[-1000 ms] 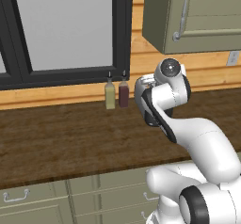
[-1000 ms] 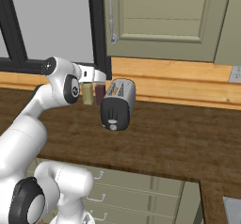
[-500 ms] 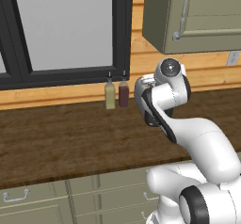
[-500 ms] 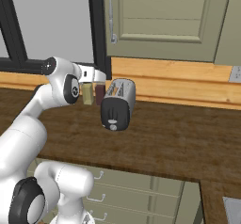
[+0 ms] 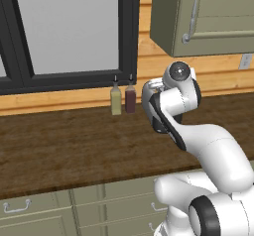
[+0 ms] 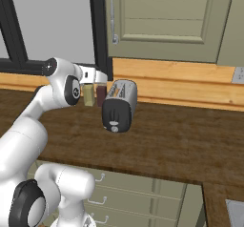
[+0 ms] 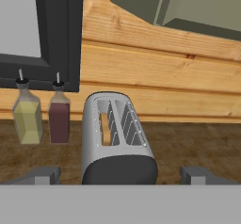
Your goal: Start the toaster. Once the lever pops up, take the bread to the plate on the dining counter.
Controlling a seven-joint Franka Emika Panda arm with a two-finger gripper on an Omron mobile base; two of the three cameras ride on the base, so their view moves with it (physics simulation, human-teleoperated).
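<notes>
Waiting for the started toaster to pop up is the step in hand, judged from how things lie: the lever is already pressed down and the bread (image 7: 105, 130) sits down in the left slot, its tan edge just showing between the wire guides. Going left to right in the hand view, a yellow bottle (image 7: 27, 115) and a dark red bottle (image 7: 59, 114) stand side by side on the desk (image 7: 188, 145) against the wood wall under the black window frame, then the toaster stands just to their right, its dark end face turned toward the camera, with the right slot looking empty. The hand (image 7: 120, 175) hangs short of that dark end, its fingers spread wide to either side of the toaster and gripping nothing. In the right base view the toaster (image 6: 119, 106) shows that dark end with a small pale control low on it, and the hand (image 6: 97, 76) sits near its top, by the bottles. The next move calls for holding still until the lever at that end pops up, then taking the bread; I cannot make the lever out clearly from here. No brand, label or writing can be read on the toaster, the bottles or the cupboard doors.
</notes>
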